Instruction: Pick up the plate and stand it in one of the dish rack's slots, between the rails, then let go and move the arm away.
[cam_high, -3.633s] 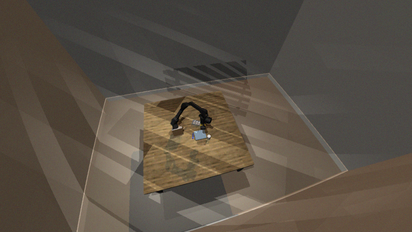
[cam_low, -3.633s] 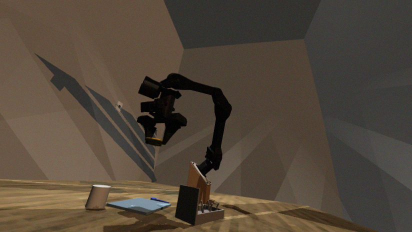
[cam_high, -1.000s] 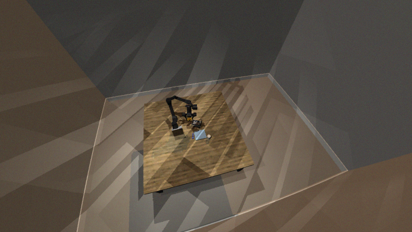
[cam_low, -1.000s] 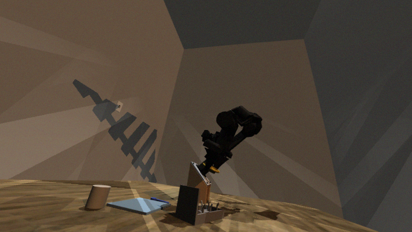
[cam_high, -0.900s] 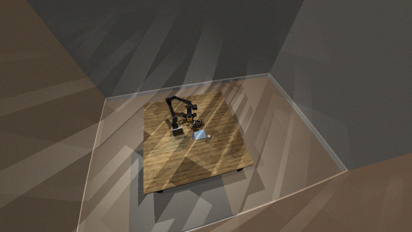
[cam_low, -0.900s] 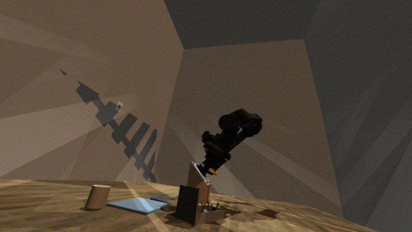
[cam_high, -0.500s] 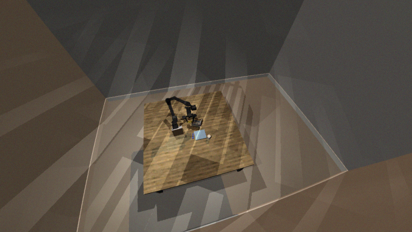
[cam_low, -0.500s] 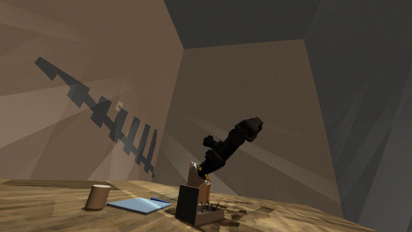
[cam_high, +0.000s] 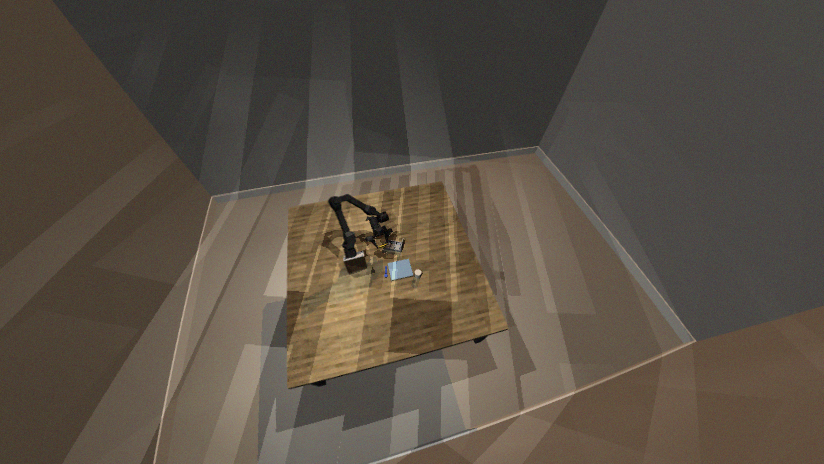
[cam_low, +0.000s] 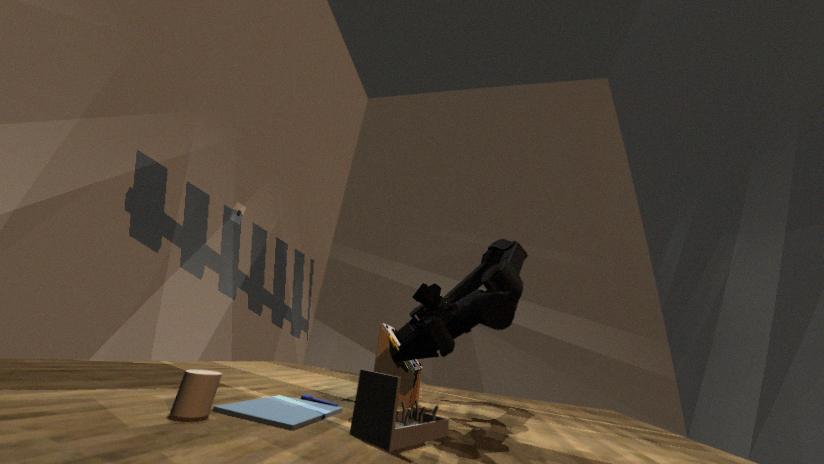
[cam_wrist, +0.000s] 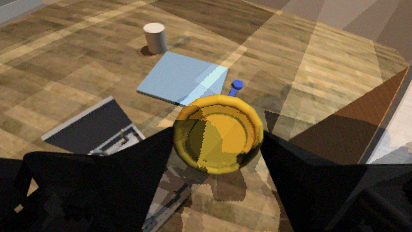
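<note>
My gripper is shut on the yellow round plate, with one finger on each side of its rim. The plate's face shows in the wrist view, but it looks like a thin, tilted edge in the exterior view, largely hidden by the gripper. The plate is held above the table, beside the dish rack and not in it. The dish rack stands on the table, with a tall dark end wall and short upright rails. Fingers partly cover the rack in the wrist view.
A brown box with a white face stands at the arm's base. A light blue flat square lies near the rack, with a blue stick-like item and a pale cup beside it.
</note>
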